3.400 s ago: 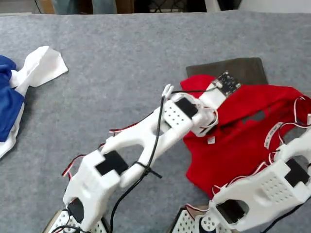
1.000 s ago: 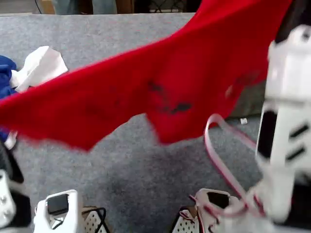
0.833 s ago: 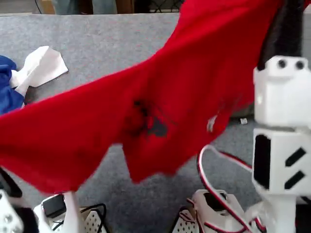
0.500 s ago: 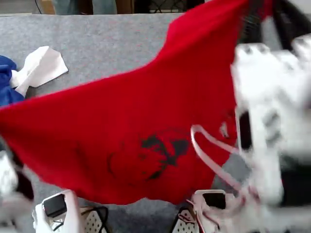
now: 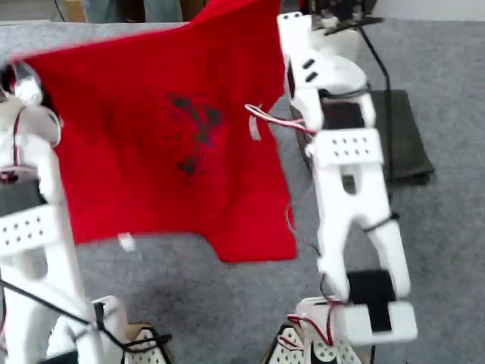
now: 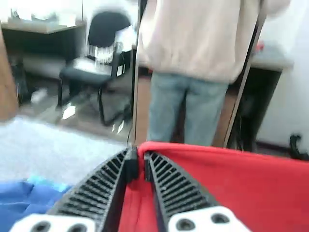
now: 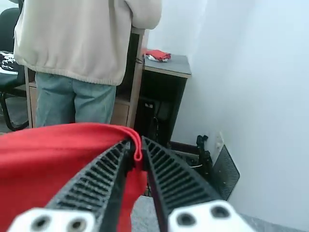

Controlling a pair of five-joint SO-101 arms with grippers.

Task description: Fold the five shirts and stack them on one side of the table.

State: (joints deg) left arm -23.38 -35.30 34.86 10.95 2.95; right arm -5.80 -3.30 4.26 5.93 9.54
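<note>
Red shirt hangs spread in the air between the two arms, above the left and middle of the table. Left gripper is closed tight on the shirt's upper edge at the left corner. Right gripper is likewise clamped on the upper edge at the right corner, a fold of hem pinched between its ribbed black fingers. The shirt is soft knit with a dark print on its face and a small white tag at the lower edge. Table cover is grey and felt-like. A dark folded garment lies flat at the right, partly hidden by the right arm. A blue cloth lies on the table below the left gripper
</note>
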